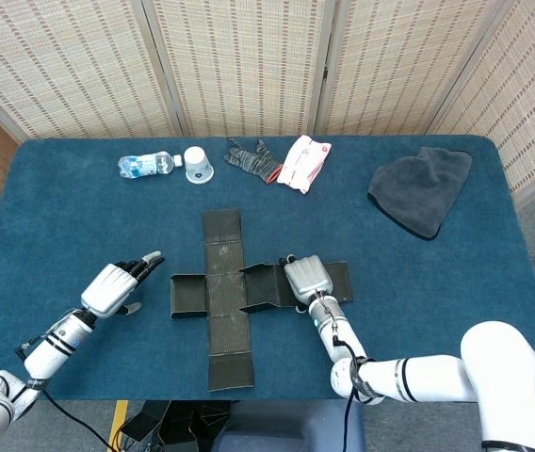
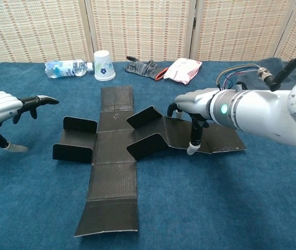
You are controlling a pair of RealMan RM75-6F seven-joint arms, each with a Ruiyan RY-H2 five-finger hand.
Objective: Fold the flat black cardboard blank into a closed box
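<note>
The black cardboard blank [image 1: 225, 325] [image 2: 111, 182] lies on the blue table as a cross, with small side flaps standing up on its left and right arms. My right hand [image 1: 307, 277] [image 2: 196, 109] rests on the right arm of the cross, fingers pointing down and pressing the card. My left hand [image 1: 117, 285] [image 2: 4, 109] hovers left of the blank, fingers stretched toward its left flaps [image 2: 75, 139], holding nothing and apart from the card.
Along the far edge lie a water bottle [image 1: 145, 165], a paper cup [image 1: 198, 164], a dark glove [image 1: 253, 159] and a white-and-red packet [image 1: 303, 162]. A grey cloth [image 1: 421, 190] sits at the far right.
</note>
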